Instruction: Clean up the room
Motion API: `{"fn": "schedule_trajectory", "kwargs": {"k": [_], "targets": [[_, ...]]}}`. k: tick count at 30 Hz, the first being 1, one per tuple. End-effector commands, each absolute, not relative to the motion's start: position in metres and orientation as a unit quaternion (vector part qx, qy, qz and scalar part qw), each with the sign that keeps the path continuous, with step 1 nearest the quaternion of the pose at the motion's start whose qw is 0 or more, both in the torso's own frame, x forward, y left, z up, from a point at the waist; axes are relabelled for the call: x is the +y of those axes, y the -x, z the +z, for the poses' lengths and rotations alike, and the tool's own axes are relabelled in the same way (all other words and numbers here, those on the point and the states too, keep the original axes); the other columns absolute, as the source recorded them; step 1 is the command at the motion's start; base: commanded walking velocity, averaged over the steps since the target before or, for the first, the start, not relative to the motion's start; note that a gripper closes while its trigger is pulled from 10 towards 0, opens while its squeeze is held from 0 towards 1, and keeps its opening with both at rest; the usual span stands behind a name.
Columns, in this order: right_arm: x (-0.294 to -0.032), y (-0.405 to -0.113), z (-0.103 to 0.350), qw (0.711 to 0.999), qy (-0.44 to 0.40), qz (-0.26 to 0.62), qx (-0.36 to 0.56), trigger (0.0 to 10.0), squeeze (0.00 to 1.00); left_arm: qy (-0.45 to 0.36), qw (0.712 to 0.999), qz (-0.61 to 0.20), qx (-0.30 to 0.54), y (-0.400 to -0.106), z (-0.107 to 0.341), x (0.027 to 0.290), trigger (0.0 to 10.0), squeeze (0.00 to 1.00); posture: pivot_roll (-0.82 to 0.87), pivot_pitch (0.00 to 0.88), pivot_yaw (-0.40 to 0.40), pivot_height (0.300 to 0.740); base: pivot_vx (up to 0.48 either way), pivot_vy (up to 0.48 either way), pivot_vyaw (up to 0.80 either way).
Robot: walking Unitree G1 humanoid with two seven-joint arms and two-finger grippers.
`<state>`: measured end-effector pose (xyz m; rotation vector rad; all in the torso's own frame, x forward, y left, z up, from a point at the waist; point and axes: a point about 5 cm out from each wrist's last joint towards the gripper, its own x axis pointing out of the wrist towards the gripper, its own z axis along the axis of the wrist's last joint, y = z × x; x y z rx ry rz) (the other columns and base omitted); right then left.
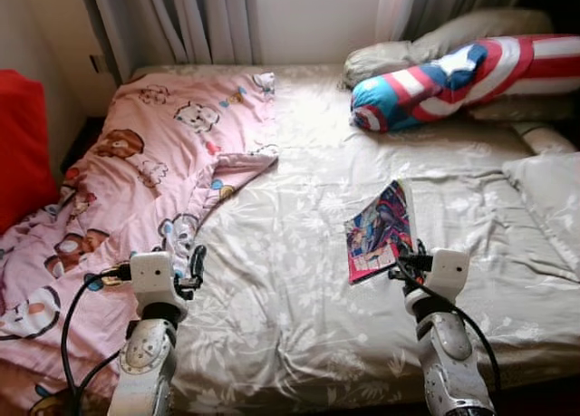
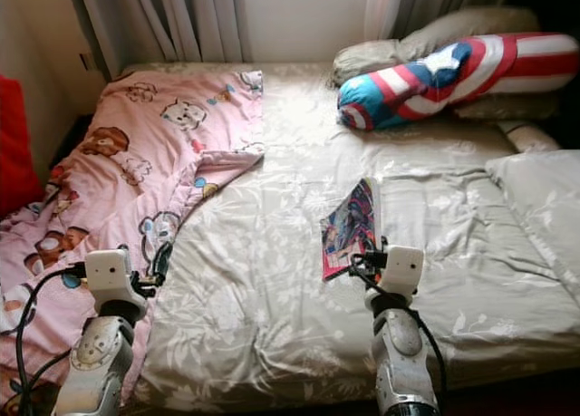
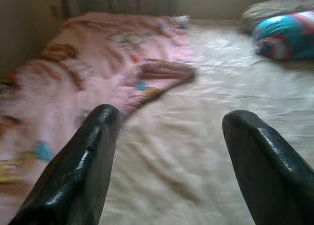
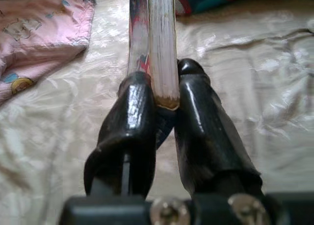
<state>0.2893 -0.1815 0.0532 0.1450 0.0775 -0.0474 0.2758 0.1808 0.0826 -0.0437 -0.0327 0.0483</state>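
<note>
Right gripper (image 4: 164,100) pinches the colourful book (image 1: 381,227) by its near edge, just above the bed (image 1: 299,280). Left gripper (image 3: 169,137) hovers wide apart and empty beside the pink blanket (image 1: 136,180).

Bed (image 1: 299,280), pink blanket (image 1: 136,189), striped pillow (image 1: 462,76)

A thick comic book (image 1: 381,229) with a bright blue, red and pink cover sits over the grey floral bed (image 1: 299,280), right of centre, lifted and tilted at its near edge. The right gripper (image 4: 164,95) pinches its near edge, spine and pale pages between the two black fingers.
</note>
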Motion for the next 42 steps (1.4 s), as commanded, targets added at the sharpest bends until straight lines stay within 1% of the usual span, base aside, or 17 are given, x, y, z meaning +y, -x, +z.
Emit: {"fn": "schedule_trajectory", "kwargs": {"k": [1,22,28,31,42], "targets": [[-0.1800,-0.2960,0.0678,0.997,-0.072,-0.020,0.004,10.0,0.00,0.009,0.999,0.029,-0.012,-0.2743,0.0821,0.1874,10.0,0.00,-0.04,0.113,-0.032,0.726,0.000,-0.330,0.00],[-0.1750,-0.2977,0.0682,0.999,-0.049,0.000,0.002,10.0,0.00,0.010,1.000,0.021,-0.012,-0.2769,0.0824,0.1855,10.0,0.00,-0.04,0.079,-0.020,0.726,0.000,-0.342,0.00],[-0.1736,-0.2983,0.0688,0.999,-0.041,0.005,0.000,10.0,0.00,0.010,1.000,0.021,-0.013,-0.2773,0.0831,0.1855,10.0,0.00,-0.04,0.083,-0.019,0.726,0.000,-0.344,0.72],[-0.1735,-0.2975,0.0681,0.999,-0.047,0.000,0.002,10.0,0.00,0.011,1.000,0.021,-0.013,-0.2775,0.0835,0.1856,10.0,0.00,-0.04,0.089,-0.019,0.726,0.000,-0.345,0.00],[-0.1789,-0.2972,0.0679,0.999,-0.051,-0.017,0.002,10.0,0.00,0.012,1.000,0.020,-0.008,-0.2770,0.0825,0.1863,10.0,0.00,-0.05,0.121,-0.019,0.726,0.000,0.000,0.00]]}}
